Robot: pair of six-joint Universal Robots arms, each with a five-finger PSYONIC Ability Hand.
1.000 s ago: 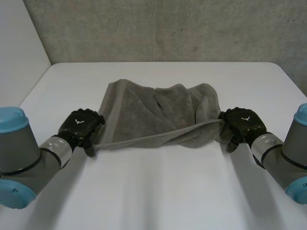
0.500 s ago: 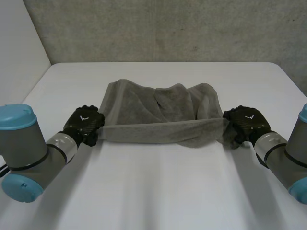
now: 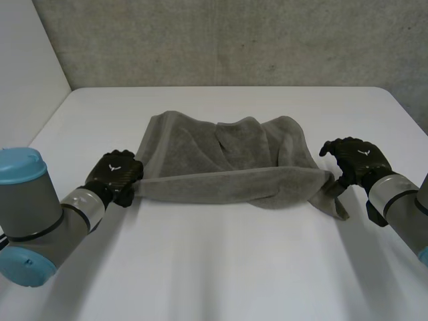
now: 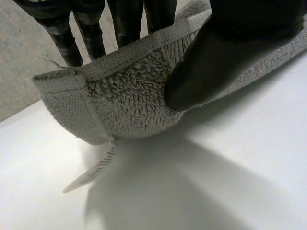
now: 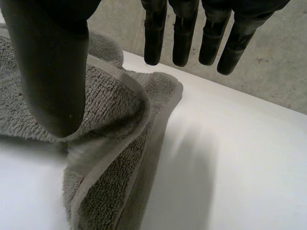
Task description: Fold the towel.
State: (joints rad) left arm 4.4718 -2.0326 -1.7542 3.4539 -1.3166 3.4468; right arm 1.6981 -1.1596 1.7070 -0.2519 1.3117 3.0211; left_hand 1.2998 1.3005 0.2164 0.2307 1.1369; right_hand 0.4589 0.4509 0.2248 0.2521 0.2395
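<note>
Between left hand (image 3: 117, 175) and right hand (image 3: 354, 160), towel (image 3: 221, 160) seemingly lies crosswise.

Soft even light, matt white table (image 3: 221, 267), faint shadow beneath the towel (image 3: 227, 160)

The white counter (image 3: 214, 267) is plain and matt, and its two far corners are rounded. Behind its far edge stands a rough grey wall (image 3: 234, 40), speckled and mottled like concrete. Beyond the counter's left edge a smooth pale panel (image 3: 27, 60) meets the grey wall in an upright seam near the far left corner. Both wrist views show the grey wall rising behind the counter.
</note>
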